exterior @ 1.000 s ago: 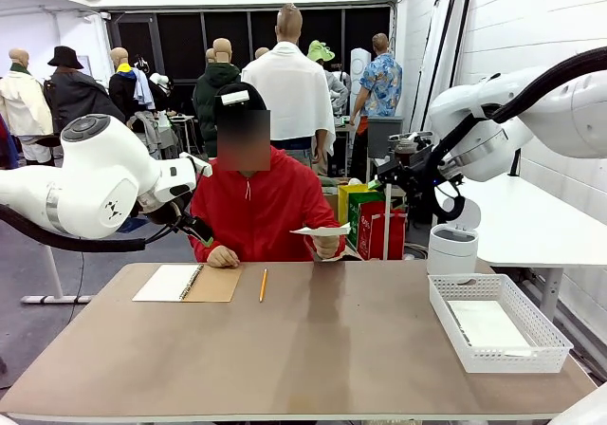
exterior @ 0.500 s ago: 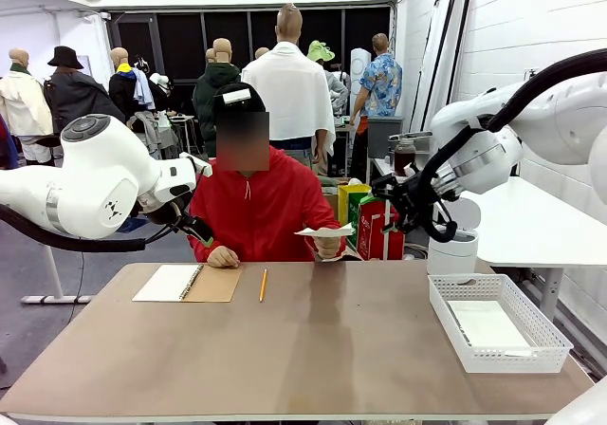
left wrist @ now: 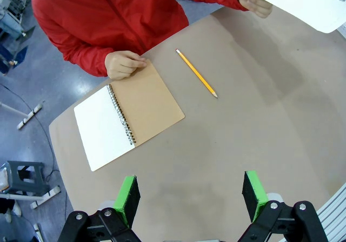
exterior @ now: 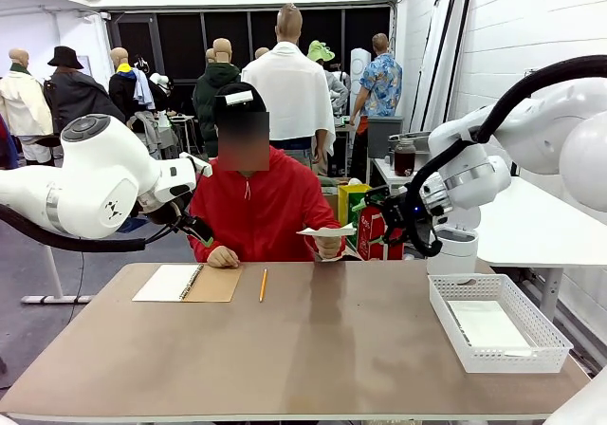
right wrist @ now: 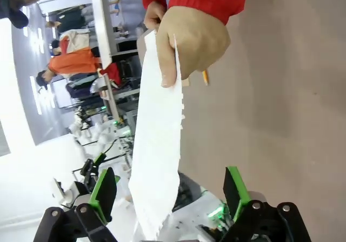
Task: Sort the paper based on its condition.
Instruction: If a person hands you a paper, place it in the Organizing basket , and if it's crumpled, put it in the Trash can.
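The right gripper (right wrist: 167, 196) has its jaws spread wide, level with a white sheet of paper (right wrist: 158, 161) whose torn edge reaches between the green pads (right wrist: 104, 194). The person's hand (right wrist: 190, 43) holds that sheet above the far side of the table (exterior: 313, 349). The left gripper (left wrist: 190, 194) hangs released over the table's left, above the open spiral notebook (left wrist: 128, 119) and pencil (left wrist: 197, 73). Another sheet (exterior: 488, 325) lies in the white basket (exterior: 497, 325) at the right.

- A robot lab or workshop hall: painted white block wall (exterior: 531, 27), grey floor (exterior: 28, 264), dark windows behind.
- Two white robot arms flank a plain brown worktop (exterior: 313, 340).
- More white tables (exterior: 531, 221) stand alongside.
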`<act>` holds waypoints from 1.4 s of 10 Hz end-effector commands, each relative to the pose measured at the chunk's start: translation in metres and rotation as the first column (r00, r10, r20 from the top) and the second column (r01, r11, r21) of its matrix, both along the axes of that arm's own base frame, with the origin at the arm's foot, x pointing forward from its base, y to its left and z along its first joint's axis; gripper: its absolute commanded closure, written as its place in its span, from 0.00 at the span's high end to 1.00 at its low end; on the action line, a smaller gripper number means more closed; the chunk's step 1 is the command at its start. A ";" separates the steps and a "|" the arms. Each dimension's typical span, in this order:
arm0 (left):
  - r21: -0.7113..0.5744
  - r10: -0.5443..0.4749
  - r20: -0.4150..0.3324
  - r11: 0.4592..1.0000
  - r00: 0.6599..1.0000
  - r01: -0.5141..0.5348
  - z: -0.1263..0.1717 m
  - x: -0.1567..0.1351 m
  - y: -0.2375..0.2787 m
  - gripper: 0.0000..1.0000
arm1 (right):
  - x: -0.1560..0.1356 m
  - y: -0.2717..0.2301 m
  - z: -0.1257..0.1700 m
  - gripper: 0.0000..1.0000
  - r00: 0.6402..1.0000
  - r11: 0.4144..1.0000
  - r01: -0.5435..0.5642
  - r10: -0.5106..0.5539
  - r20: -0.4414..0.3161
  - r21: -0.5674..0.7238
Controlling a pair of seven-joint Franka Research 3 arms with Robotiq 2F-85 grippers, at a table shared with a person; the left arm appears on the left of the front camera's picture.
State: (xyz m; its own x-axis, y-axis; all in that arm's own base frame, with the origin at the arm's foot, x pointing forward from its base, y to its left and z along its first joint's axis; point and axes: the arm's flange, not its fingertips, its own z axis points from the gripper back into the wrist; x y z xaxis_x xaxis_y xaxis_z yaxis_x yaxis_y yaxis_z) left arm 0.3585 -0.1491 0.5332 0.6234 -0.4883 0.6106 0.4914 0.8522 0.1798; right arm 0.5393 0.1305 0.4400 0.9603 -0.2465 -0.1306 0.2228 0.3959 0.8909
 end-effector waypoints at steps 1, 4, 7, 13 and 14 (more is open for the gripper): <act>0.002 -0.002 -0.002 1.000 1.000 0.002 -0.001 0.000 0.000 1.00 | 0.010 0.004 -0.007 1.00 0.999 0.993 -0.010 0.014 -0.031 0.114; 0.002 -0.002 -0.002 1.000 1.000 0.002 -0.001 0.000 0.000 1.00 | 0.014 0.012 -0.025 1.00 0.994 0.985 -0.041 0.058 -0.096 0.169; 0.002 -0.002 -0.002 1.000 1.000 0.002 -0.001 0.000 0.000 1.00 | 0.016 0.014 -0.031 0.76 0.991 0.985 -0.043 0.064 -0.121 0.167; 0.002 -0.002 -0.002 1.000 1.000 0.002 -0.001 0.000 0.000 1.00 | 0.021 0.010 -0.030 0.00 0.993 0.984 -0.016 0.036 -0.114 0.179; 0.002 -0.002 -0.002 1.000 1.000 0.002 -0.001 0.000 0.000 1.00 | 0.022 0.009 -0.028 0.00 0.993 0.985 -0.021 0.040 -0.109 0.174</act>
State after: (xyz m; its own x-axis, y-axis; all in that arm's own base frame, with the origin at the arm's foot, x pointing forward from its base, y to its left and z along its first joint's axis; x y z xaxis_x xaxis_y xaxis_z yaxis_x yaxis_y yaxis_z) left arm 0.3585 -0.1491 0.5332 0.6235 -0.4883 0.6106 0.4914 0.8522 0.1798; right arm 0.5541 0.1369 0.4100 0.9478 -0.1772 -0.2653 0.3062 0.2720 0.9123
